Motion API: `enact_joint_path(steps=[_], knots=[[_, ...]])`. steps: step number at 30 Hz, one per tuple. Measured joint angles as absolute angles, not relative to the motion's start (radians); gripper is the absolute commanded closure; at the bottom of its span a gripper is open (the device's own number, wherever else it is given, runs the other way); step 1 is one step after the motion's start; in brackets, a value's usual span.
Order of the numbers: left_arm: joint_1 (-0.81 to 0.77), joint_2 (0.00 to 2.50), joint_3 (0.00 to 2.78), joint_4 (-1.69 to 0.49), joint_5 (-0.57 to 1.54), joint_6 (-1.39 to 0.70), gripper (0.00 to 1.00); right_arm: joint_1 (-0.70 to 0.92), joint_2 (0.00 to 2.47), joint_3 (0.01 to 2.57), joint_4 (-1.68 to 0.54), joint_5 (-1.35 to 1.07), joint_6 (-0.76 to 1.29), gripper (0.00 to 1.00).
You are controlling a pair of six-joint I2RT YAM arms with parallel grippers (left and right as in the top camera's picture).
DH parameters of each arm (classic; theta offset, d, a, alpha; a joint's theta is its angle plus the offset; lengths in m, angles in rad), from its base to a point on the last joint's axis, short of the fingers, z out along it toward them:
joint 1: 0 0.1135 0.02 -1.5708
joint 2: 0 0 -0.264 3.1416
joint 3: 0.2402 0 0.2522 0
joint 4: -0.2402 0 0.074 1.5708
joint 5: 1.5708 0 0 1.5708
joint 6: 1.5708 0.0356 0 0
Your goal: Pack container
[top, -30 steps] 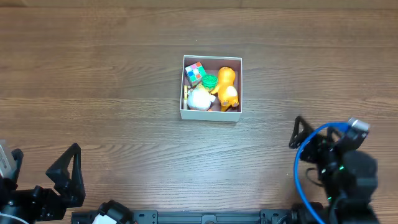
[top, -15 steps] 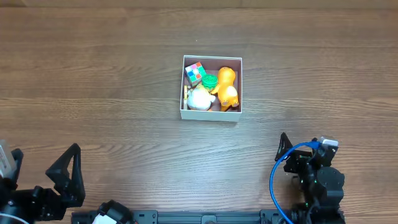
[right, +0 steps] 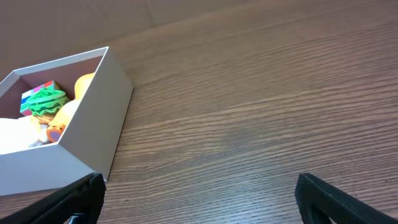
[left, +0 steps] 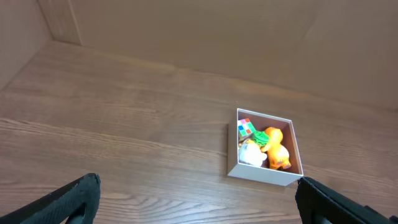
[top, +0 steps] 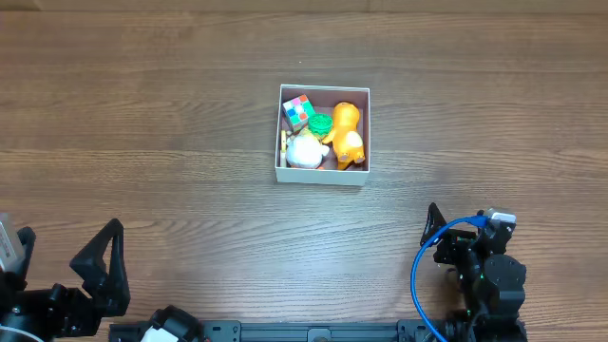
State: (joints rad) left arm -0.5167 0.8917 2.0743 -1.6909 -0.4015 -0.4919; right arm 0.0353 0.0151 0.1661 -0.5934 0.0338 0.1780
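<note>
The container (top: 321,176) is a square white-walled box at the table's middle. It holds a multicoloured cube (top: 298,111), a green toy (top: 319,123), an orange toy (top: 347,135) and a white toy (top: 305,152). It also shows in the left wrist view (left: 261,174) and the right wrist view (right: 93,124). My left gripper (top: 103,266) is open and empty at the front left, far from the box (left: 198,193). My right gripper (top: 445,242) is open and empty at the front right, its jaws wide over bare wood (right: 199,186), with the box well ahead and to its left.
A blue cable (top: 427,266) loops over the right arm. The wooden table (top: 171,114) spreads on all sides of the box. A brown wall (left: 186,31) rises behind the table's far edge.
My right arm has drawn back toward the front edge and a little to the left, then stopped. The left arm and the box have not moved.
</note>
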Motion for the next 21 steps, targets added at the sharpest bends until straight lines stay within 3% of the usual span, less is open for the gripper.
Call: enact_joint_path(steps=[6, 10, 13, 15, 21], knots=[[-0.502, 0.892, 2.074, -1.691, -0.403, -0.485, 0.00, 0.035, 0.015, 0.166, -0.593, 0.033, 0.178, 0.00], [-0.318, 0.885, 2.017, -1.597, -0.407, -0.414, 0.00, 0.035, 0.015, 0.166, -0.593, 0.033, 0.178, 0.00], [-0.075, 0.824, 1.805, -1.290, -0.221, -0.186, 0.00, 0.035, 0.015, 0.166, -0.590, 0.034, 0.178, 0.00], [0.009, 0.757, 1.638, -1.150, -0.072, -0.060, 0.00, 0.035, 0.015, 0.166, -0.590, 0.034, 0.178, 0.00], [0.034, 0.443, 1.003, -0.765, 0.114, 0.063, 0.00, 0.035, 0.015, 0.165, -0.587, 0.034, 0.178, 0.00]])
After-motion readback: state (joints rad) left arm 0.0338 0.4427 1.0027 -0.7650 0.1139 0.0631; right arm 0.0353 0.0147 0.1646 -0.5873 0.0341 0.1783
